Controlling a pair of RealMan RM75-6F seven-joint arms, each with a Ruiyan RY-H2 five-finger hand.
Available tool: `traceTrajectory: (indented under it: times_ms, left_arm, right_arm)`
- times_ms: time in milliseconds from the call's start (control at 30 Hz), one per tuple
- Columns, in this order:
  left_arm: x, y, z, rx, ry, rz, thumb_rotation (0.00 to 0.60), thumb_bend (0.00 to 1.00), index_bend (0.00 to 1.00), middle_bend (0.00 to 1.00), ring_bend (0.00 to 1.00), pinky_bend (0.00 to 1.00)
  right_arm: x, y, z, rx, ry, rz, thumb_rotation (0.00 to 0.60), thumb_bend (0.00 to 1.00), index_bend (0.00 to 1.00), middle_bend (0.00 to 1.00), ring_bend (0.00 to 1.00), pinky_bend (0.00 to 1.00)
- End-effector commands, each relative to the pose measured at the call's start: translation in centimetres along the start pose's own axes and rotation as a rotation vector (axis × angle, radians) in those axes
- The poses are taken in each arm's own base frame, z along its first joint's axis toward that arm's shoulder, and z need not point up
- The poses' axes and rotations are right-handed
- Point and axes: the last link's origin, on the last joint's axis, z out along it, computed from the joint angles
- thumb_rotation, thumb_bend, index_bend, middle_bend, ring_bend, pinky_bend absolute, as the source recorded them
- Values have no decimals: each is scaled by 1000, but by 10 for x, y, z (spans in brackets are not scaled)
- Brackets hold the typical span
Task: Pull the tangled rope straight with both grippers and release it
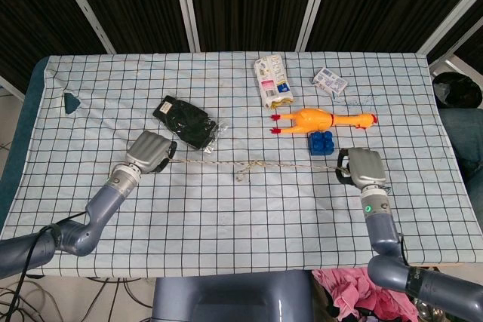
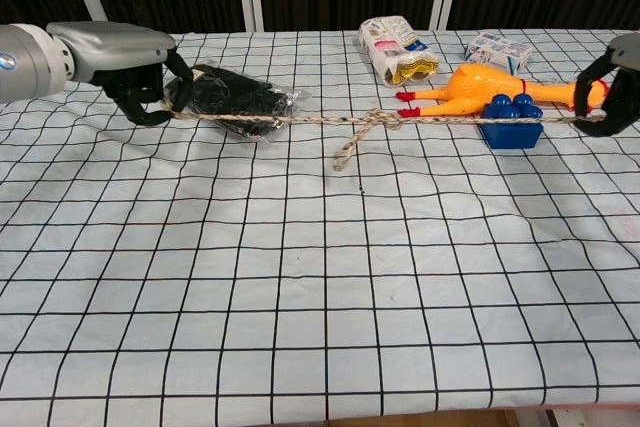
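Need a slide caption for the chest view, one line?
Left hand and right hand hold the rope taut above the checkered table, a knot with a loose tail at its middle.

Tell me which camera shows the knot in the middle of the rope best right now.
The chest view: the knot looks large there, with a loose tail hanging from the taut rope. The head view shows the knot only as a small lump, though it shows the full span between the left hand and right hand.
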Motion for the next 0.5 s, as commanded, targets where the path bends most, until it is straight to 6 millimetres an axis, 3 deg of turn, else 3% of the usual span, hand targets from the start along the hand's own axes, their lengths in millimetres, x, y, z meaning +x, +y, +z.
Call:
traceTrajectory:
  times_ms: [33, 267, 500]
  left_arm:
    - [2, -19, -6, 41, 2, 1, 600, 495, 633, 977, 985, 957]
    - [-2, -40, -8, 73, -24, 35, 600, 495, 634, 977, 986, 957]
    - [-10, -46, -8, 88, -48, 45, 600, 495, 634, 977, 985, 957]
  right_arm:
    - [14, 32, 2, -57, 20, -13, 600, 439, 668, 978, 1000, 1000]
    - [26, 71, -2, -116, 29, -27, 600, 439, 668, 978, 1000, 1000]
    - [32, 89, -1, -135, 24, -27, 600, 439, 668, 978, 1000, 1000]
